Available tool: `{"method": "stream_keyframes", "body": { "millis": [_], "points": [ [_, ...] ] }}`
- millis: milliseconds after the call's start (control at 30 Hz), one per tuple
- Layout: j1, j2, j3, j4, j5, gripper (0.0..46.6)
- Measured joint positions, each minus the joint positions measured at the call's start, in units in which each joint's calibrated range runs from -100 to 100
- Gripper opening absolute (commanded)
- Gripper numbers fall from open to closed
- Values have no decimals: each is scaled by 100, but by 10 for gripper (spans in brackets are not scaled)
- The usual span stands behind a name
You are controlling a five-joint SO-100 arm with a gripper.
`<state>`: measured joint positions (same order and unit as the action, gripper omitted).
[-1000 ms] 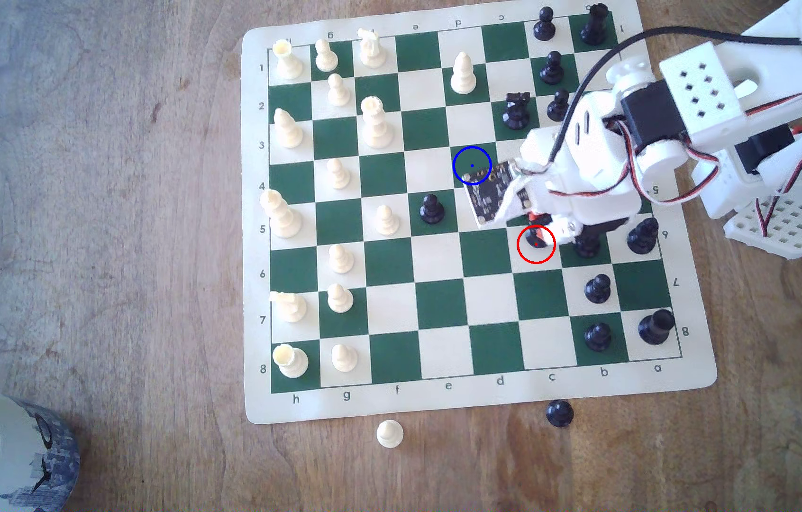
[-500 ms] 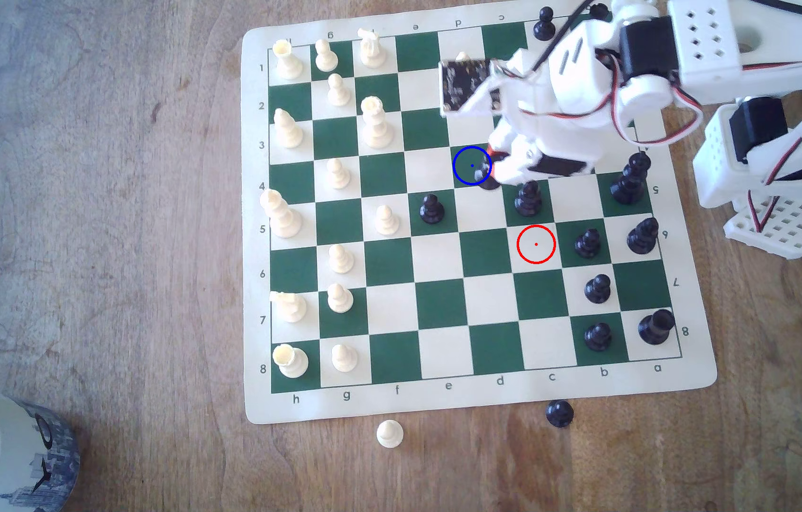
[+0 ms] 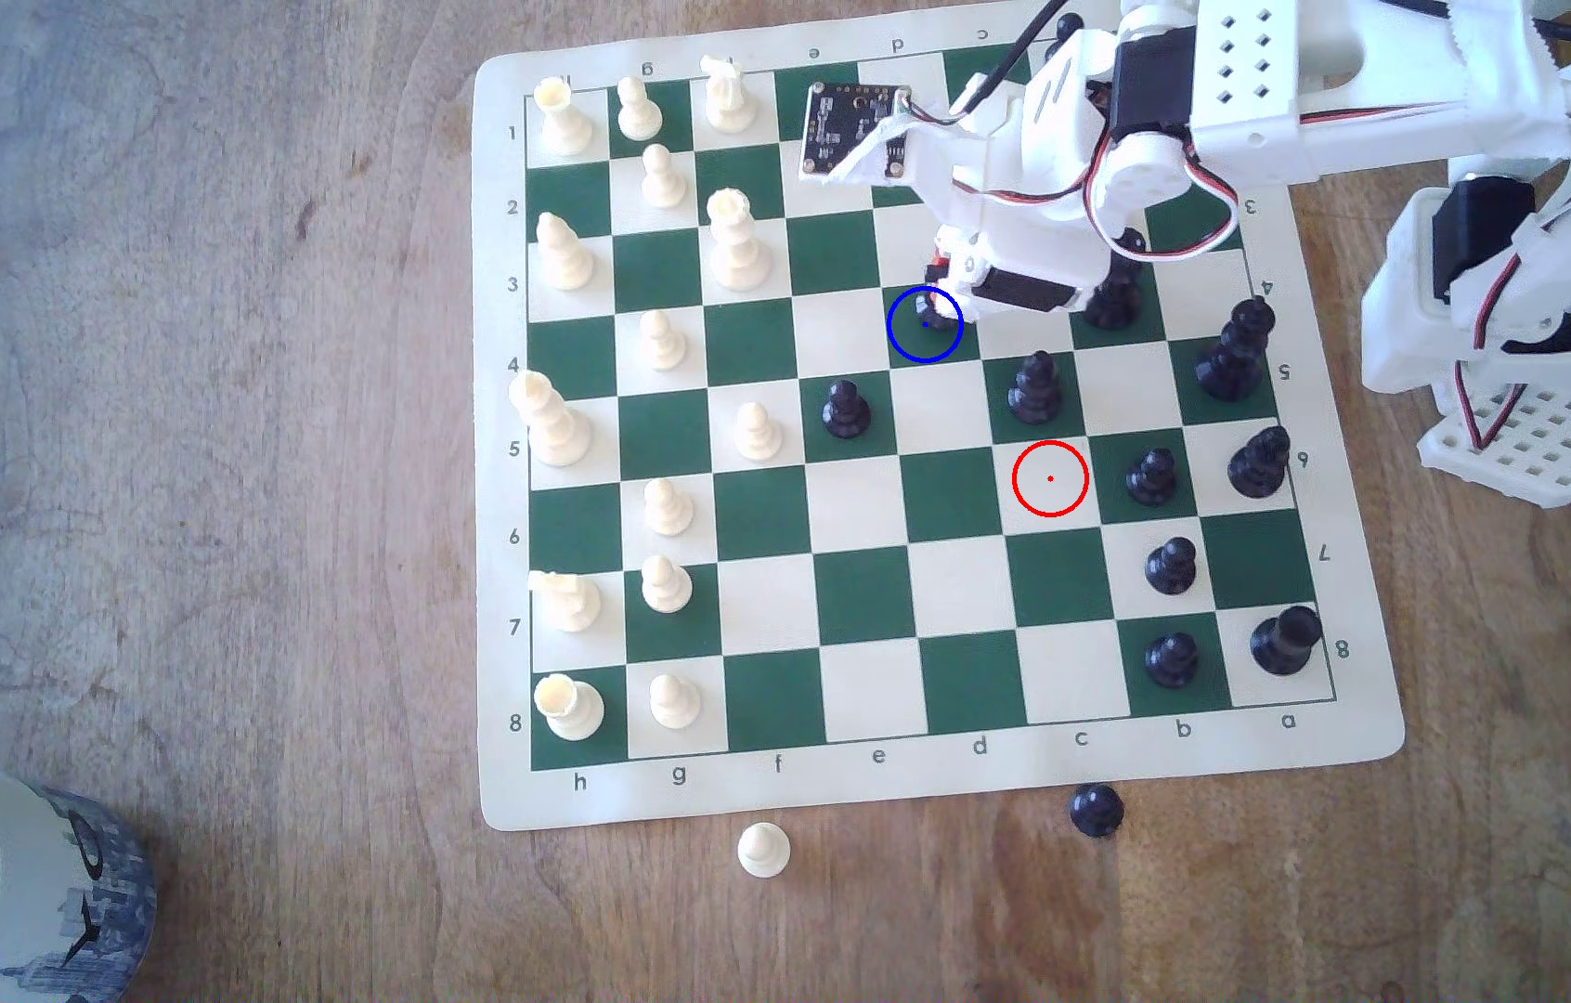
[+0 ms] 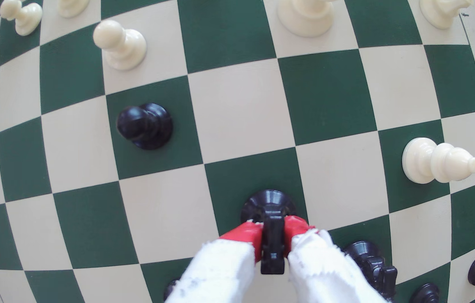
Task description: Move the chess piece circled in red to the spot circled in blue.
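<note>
Black knight (image 4: 271,233) clamped between the hand's (image 4: 272,233) red fingertips (image 4: 243,234), base apparently on blue-ringed square (image 3: 907,339); file letter "d" beyond.

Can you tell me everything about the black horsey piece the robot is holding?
The black knight looks like shiny black plastic, with a narrow upper body on a wide round base. It stands upright, base low on a dark green square; whether it quite touches the square is hard to tell. The gripper pinches its upper part between two red-tipped fingers with white wrapping behind them. In the exterior view the knight sits inside the blue ring, mostly hidden under the arm.
</note>
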<state>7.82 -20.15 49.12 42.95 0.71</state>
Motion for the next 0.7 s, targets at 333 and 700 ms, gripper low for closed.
{"method": "stream_keyframes", "body": {
  "millis": [333,700],
  "points": [
    [7,251,-108,-223,0,3],
    [-22,478,-163,-263,10,147]
  ]
}}
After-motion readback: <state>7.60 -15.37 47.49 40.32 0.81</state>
